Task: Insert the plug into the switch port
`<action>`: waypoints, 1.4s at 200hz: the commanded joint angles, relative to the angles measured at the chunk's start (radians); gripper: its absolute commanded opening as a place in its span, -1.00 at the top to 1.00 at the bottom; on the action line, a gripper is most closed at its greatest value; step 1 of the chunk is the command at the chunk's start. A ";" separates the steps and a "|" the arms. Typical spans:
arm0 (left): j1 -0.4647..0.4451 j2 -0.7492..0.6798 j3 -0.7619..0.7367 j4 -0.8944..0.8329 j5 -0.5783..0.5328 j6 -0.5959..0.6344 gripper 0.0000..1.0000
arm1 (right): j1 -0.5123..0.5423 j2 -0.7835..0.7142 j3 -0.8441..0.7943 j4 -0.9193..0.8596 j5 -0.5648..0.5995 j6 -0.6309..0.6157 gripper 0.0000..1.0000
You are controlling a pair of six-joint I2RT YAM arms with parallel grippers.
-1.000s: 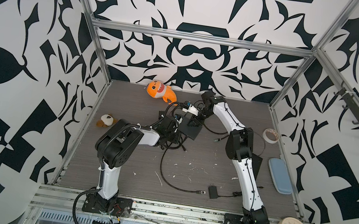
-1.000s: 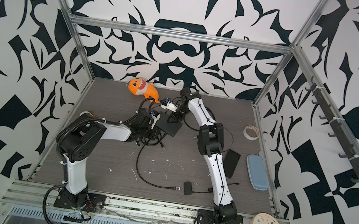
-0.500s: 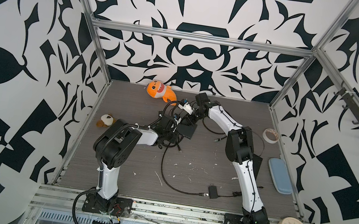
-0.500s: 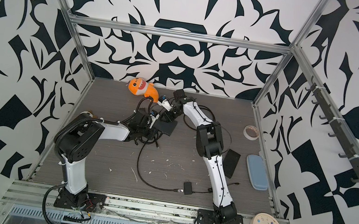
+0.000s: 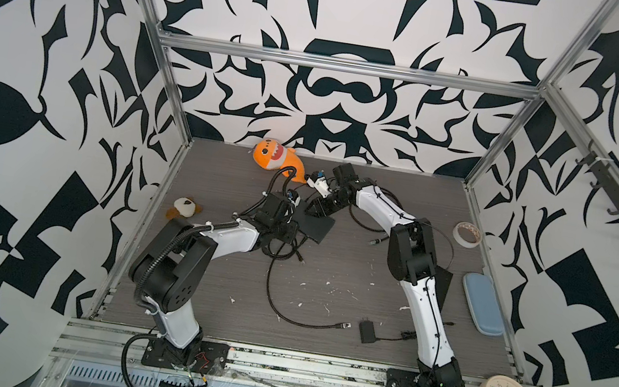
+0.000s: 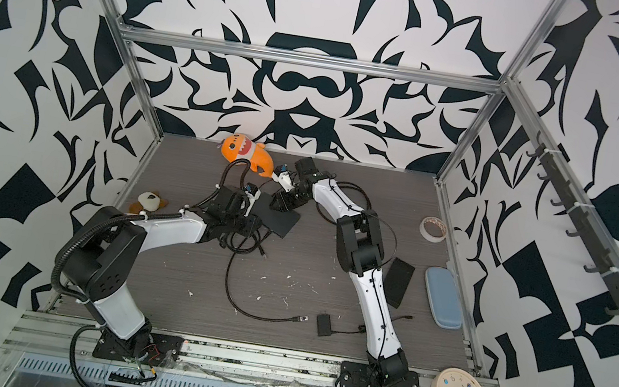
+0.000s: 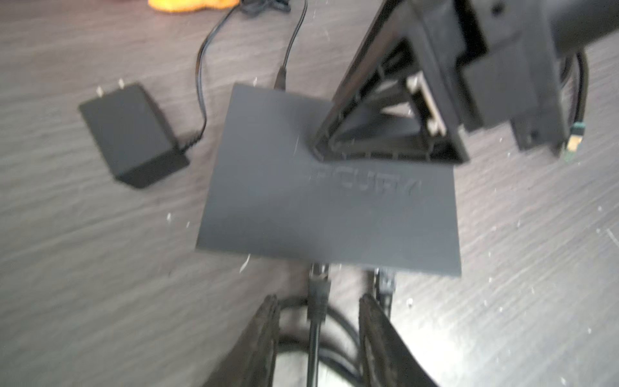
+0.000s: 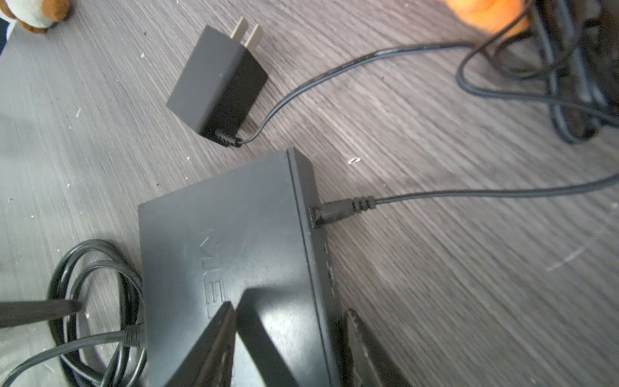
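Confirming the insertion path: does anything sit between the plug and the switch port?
Nothing visible does: in the left wrist view the plug meets the edge of the switch, between the open jaws of the left gripper.

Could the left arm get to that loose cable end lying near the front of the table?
Probably yes. The loose cable end lies on bare table near the front, nothing over it, only a black adapter beside it. The left gripper stands open by the switch.
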State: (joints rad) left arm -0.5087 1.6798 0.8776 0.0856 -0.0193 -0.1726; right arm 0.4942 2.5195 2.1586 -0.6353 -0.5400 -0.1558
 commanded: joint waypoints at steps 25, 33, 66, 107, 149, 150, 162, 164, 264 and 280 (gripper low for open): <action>-0.014 0.033 -0.029 -0.051 -0.049 -0.019 0.15 | 0.027 0.018 -0.021 -0.087 0.017 0.005 -0.01; -0.014 0.049 -0.027 -0.046 -0.054 -0.018 0.18 | 0.027 0.021 -0.016 -0.093 0.015 0.003 -0.02; -0.016 0.109 -0.012 -0.014 -0.046 0.008 0.47 | 0.027 0.050 0.022 -0.153 -0.011 -0.033 -0.03; -0.014 0.158 -0.012 0.034 -0.030 0.028 0.88 | 0.028 0.091 0.064 -0.300 -0.093 -0.125 -0.03; -0.014 0.183 -0.047 0.158 -0.014 0.055 1.00 | 0.058 0.119 0.037 -0.458 -0.230 -0.285 0.00; -0.014 0.184 -0.048 0.161 -0.014 0.056 1.00 | 0.059 0.121 0.036 -0.462 -0.235 -0.289 0.00; -0.014 0.186 -0.061 0.208 -0.025 0.056 1.00 | 0.077 0.131 0.034 -0.509 -0.267 -0.336 0.01; -0.014 0.187 -0.064 0.218 -0.024 0.056 1.00 | 0.080 0.135 0.034 -0.516 -0.270 -0.343 0.02; 0.002 0.212 -0.044 0.402 0.024 0.095 1.00 | 0.168 0.173 0.017 -0.730 -0.433 -0.651 0.12; 0.007 0.223 -0.028 0.403 0.036 0.102 1.00 | 0.174 0.172 0.008 -0.740 -0.440 -0.669 0.14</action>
State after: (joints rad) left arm -0.5095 1.7893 0.7979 0.2768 -0.0021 -0.0883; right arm 0.4667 2.5874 2.2677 -0.8158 -0.6765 -0.6888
